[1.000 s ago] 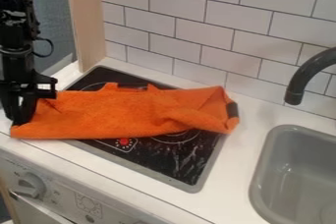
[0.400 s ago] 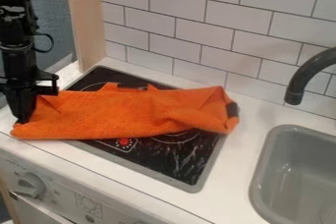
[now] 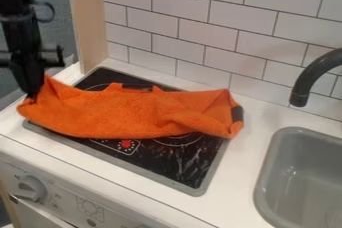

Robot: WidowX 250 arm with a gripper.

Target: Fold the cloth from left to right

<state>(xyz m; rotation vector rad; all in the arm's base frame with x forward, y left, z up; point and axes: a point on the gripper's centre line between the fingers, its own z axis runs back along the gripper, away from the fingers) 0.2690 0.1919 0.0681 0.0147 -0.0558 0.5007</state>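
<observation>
Beside white wall tiles (image 3: 224, 22), on a counter (image 3: 257, 149) with a sink (image 3: 304, 172), the cloth (image 3: 127, 114) lies across the stove (image 3: 167, 162), its raised left end pinched in the closed gripper (image 3: 32, 96).

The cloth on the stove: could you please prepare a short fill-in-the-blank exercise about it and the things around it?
The cloth has the colour ____.
The hand holds the cloth near the picture's ____ edge.
The round mark on the front part of the stove is ____.
The tap is on the picture's ____ side.
Missing words: orange; left; red; right.
</observation>
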